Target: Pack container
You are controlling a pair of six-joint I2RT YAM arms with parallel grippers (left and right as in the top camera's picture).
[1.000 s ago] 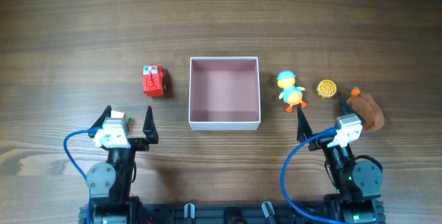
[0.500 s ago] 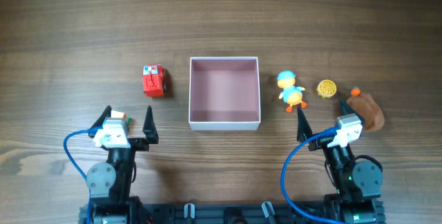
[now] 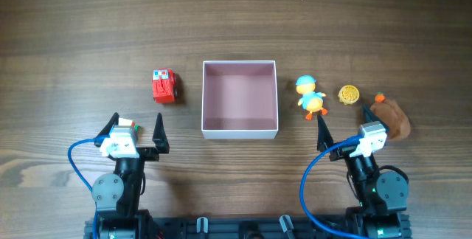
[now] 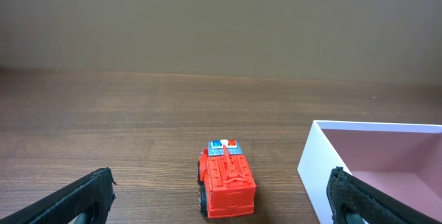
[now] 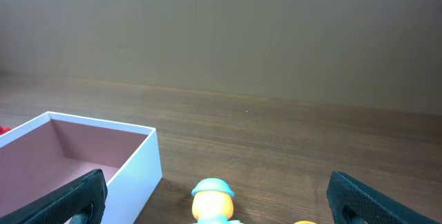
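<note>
**Wood desk: container centred, both tools wide**

Desk (image 3: 88,32) shows open wood across the far half. Container (image 3: 240,130) sits mid-desk, edges square to the front, pink floor fully visible. Red truck (image 3: 164,86) is left of it, with a gap. Duck (image 3: 311,97) is near its right wall, then yellow disc (image 3: 349,94) and brown toy (image 3: 392,116). Left tool (image 3: 136,121) and right tool (image 3: 343,115) are spread wide, holding nothing.
</note>
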